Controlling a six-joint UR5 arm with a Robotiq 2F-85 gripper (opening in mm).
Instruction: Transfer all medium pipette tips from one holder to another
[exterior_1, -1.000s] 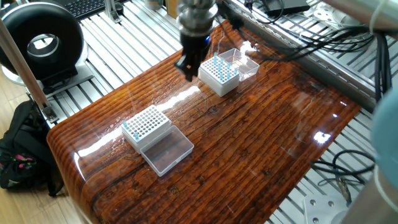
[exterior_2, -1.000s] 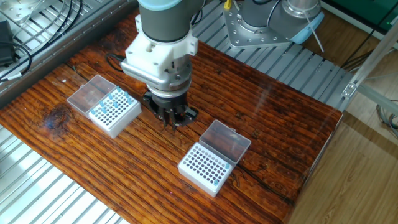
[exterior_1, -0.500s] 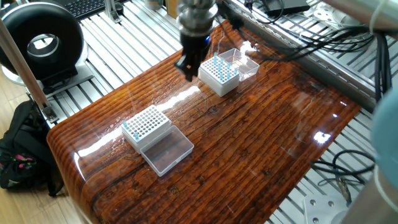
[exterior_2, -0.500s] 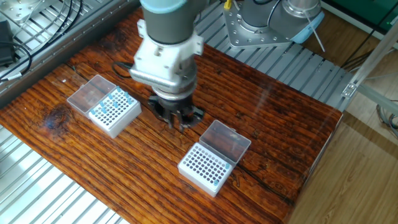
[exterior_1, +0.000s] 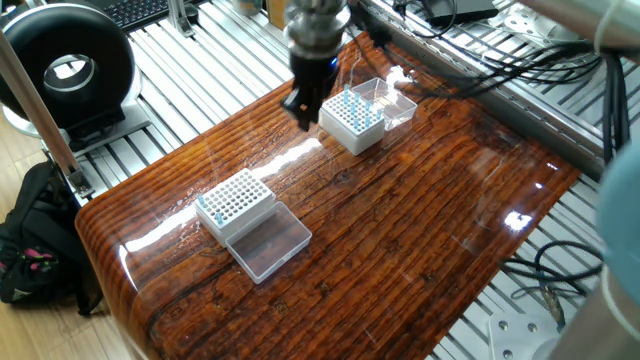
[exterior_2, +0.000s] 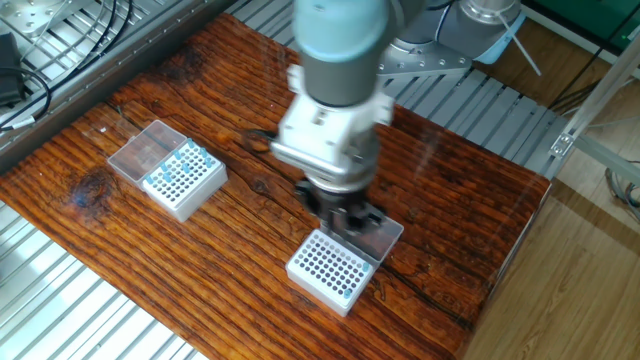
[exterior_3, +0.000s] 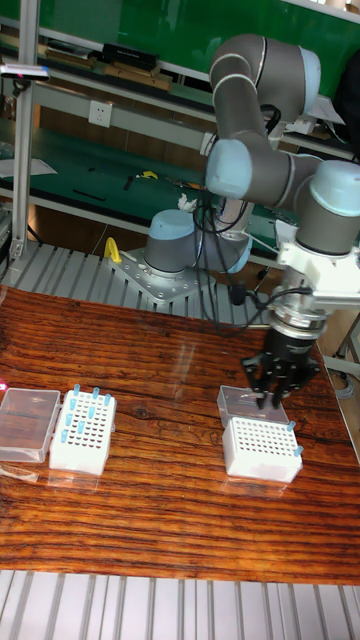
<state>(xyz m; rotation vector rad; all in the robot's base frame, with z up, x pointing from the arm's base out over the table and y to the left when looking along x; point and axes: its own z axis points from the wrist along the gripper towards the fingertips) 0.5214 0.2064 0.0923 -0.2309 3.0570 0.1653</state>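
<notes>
Several medium pipette tips (exterior_2: 181, 166) (exterior_3: 84, 411) stand in the white holder (exterior_2: 186, 180) (exterior_3: 82, 432) (exterior_1: 352, 118) on the left. The second white holder (exterior_2: 330, 268) (exterior_3: 262, 448) (exterior_1: 235, 200) carries a couple of pale-blue tips (exterior_3: 295, 438) at its right edge. My gripper (exterior_2: 346, 218) (exterior_3: 271, 394) hangs just above that second holder's back edge, where its clear lid (exterior_2: 368, 230) lies open. The fingers are partly open; whether a tip sits between them is too small to see. One fixed view shows the gripper (exterior_1: 303, 106) beside the tip-filled holder instead.
The wooden table (exterior_2: 450, 200) rests on ribbed aluminium rails. The first holder's clear lid (exterior_2: 148, 150) lies open behind it. The arm's base plate (exterior_3: 168, 275) stands at the table's back edge. A black bag (exterior_1: 35, 240) sits on the floor off the table's end.
The gripper has travelled a short way across the table to above the second holder. One fixed view shows no change.
</notes>
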